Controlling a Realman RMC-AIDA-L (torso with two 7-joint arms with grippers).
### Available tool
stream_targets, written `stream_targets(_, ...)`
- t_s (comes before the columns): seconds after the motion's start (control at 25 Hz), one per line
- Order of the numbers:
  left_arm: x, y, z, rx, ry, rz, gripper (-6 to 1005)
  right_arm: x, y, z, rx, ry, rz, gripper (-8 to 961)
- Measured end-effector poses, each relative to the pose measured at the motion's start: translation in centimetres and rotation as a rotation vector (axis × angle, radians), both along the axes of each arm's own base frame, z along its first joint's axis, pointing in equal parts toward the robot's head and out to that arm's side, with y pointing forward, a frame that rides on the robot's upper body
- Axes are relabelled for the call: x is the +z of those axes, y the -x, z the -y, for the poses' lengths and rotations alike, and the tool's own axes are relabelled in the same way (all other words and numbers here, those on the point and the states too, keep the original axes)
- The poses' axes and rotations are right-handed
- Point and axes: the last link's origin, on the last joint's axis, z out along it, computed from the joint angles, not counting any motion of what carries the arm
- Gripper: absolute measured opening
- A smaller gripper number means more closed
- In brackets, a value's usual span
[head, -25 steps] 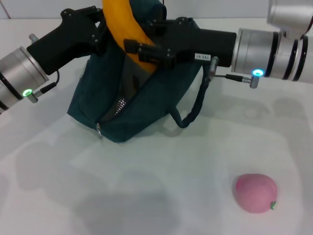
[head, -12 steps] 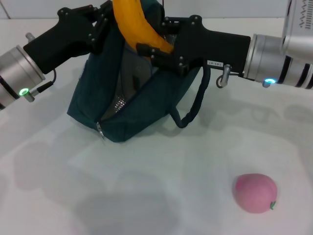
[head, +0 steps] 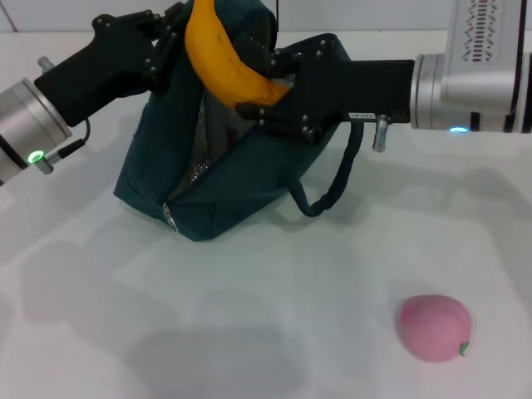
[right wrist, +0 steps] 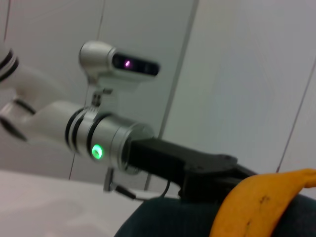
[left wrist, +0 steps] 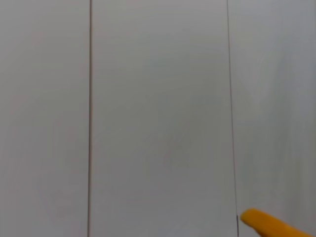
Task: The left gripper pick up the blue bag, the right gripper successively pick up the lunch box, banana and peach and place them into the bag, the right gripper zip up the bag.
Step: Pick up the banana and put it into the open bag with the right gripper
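Nearest on the white table [head: 249,332], at the right: 1 pink peach [head: 435,327], alone. Farther back, blue bag [head: 208,191], mouth gaping. Above that mouth, right gripper [head: 258,83] clamped on the banana [head: 220,58]. At the bag's far top edge, left gripper [head: 170,29] pinching the fabric.

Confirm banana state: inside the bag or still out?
Still out. The banana is above the blue bag opening, with the right gripper clamped on it; the left gripper holds the rim.
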Motion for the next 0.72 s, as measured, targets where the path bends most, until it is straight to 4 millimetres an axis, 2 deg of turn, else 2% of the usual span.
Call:
stream_targets(0.2,0.1,0.1,0.0,0.002,-0.001,-0.001,35,0.7,0.1,0.5,0.035,-0.022,0.032,419)
stream_targets(0.72,0.5,0.6,0.1,0.031,0.011,0.009,35,2.0,-1.1,0.4,0.067,-0.070,0.153,419)
